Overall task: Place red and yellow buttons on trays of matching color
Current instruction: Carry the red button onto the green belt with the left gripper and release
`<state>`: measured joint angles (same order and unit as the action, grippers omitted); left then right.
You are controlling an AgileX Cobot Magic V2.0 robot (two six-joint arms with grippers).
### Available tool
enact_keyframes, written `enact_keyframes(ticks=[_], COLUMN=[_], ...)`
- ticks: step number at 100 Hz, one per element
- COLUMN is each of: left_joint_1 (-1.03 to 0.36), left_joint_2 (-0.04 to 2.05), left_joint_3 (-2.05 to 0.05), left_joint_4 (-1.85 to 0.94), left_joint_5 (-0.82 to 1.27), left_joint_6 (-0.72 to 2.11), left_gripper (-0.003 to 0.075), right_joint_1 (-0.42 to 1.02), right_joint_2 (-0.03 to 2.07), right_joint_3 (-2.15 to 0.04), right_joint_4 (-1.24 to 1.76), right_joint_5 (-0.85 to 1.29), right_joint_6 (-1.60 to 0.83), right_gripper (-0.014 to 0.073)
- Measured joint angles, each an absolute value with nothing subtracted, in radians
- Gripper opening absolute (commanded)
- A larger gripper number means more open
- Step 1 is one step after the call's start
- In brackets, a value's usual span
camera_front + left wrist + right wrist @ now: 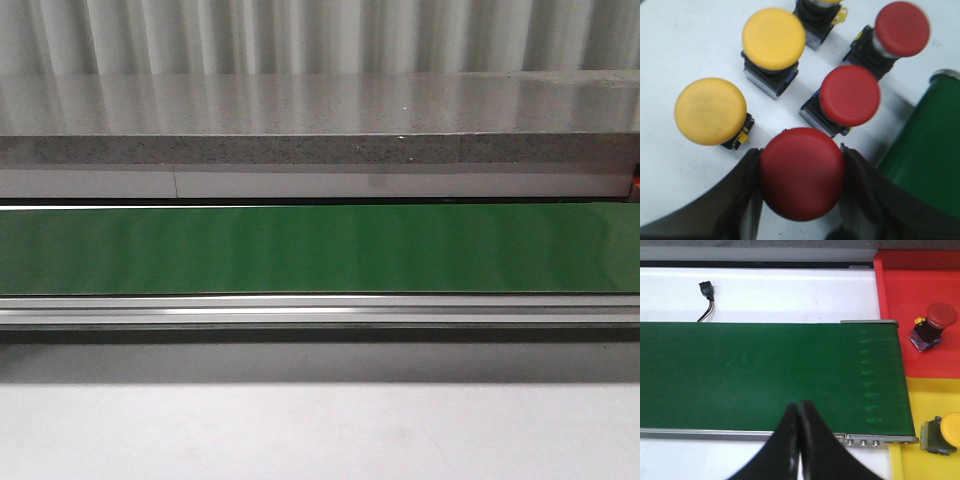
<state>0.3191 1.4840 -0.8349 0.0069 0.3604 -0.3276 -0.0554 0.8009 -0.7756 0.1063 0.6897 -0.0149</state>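
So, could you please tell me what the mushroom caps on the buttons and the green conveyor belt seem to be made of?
Red cap between the left gripper's fingers: probably moulded plastic, smooth and evenly coloured with a soft sheen. Yellow cap: likely the same, slightly duller. Green belt: looks like rubber or PVC, flat and matte, with faint scuffs; the exact material cannot be told.

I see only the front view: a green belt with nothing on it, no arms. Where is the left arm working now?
Observer: The left wrist view shows the left gripper with its jaws either side of a red button, beside the belt's end.
Operator: Are other buttons waiting there?
Observer: Yes. Near it stand two more red buttons and two yellow buttons; a further one is cut off at the frame edge.
Operator: And the trays, is something on them?
Observer: In the right wrist view the red tray holds one red-capped button, the yellow tray one yellow-capped button. The right gripper hangs shut over the belt.
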Motion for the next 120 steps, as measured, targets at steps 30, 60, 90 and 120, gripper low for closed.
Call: enact_keyframes(ticks=[30, 60, 90, 120], left_joint_1=[0.287, 0.112, 0.063, 0.059], left_joint_2=[1.249, 1.219, 1.324, 1.390], left_joint_3=[-0.835, -0.835, -0.835, -0.840], left_joint_4=[0.007, 0.007, 0.007, -0.007], left_joint_5=[0.384, 0.394, 0.401, 0.420], left_joint_6=[-0.328, -0.328, -0.328, -0.328], left_gripper=[-0.0020, -0.0020, -0.0020, 0.0084], right_joint_1=[-0.055, -0.055, -0.055, -0.055], right_joint_2=[0.801, 0.801, 0.801, 0.801], right_joint_3=[-0.776, -0.776, -0.776, -0.776], right_joint_4=[0.106, 0.106, 0.106, 0.106], right_joint_5=[0.690, 0.690, 0.690, 0.690], right_joint_6=[-0.015, -0.015, -0.015, -0.015], right_gripper=[-0.0067, -0.0067, -0.0067, -0.0067])
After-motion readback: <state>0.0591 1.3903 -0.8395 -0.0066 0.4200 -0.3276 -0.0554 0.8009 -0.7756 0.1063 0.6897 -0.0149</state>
